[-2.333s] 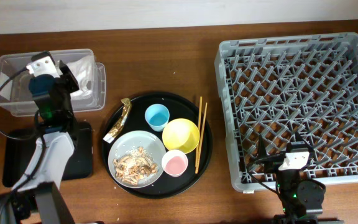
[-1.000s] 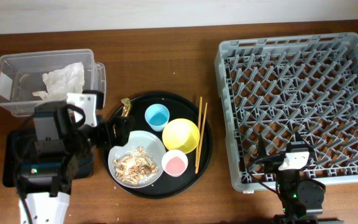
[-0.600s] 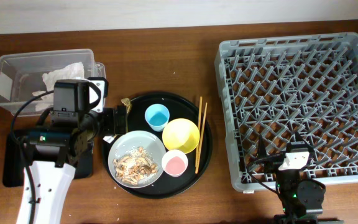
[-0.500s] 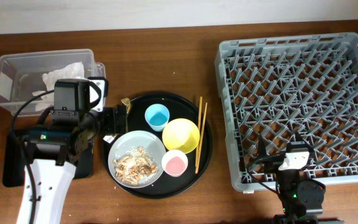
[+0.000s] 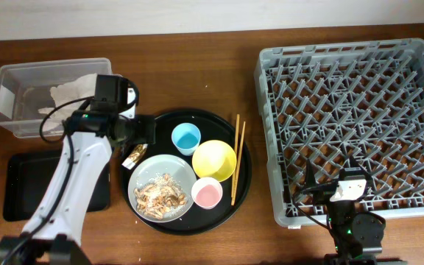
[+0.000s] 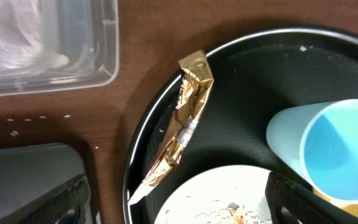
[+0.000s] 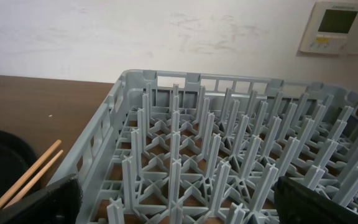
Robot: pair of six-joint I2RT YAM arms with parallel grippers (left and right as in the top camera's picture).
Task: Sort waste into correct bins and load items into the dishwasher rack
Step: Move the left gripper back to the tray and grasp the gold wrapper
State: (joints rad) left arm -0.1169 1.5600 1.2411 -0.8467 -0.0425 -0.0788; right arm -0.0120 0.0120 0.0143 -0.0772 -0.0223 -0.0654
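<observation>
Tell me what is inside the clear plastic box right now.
A crumpled white tissue lies in the clear plastic box; the rest of its visible floor looks bare. The left arm covers the box's right end from overhead, so that part cannot be checked.

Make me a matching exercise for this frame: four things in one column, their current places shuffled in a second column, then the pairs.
Things
1. white tissue
2. gold wrapper
3. chopsticks
4. food scraps

Places
A. on the light-grey plate
B. inside the clear box
C. on the right side of the round black tray, beside the yellow bowl
D. along the left rim of the round black tray

Pairs: 1-B, 2-D, 3-C, 4-A
</observation>
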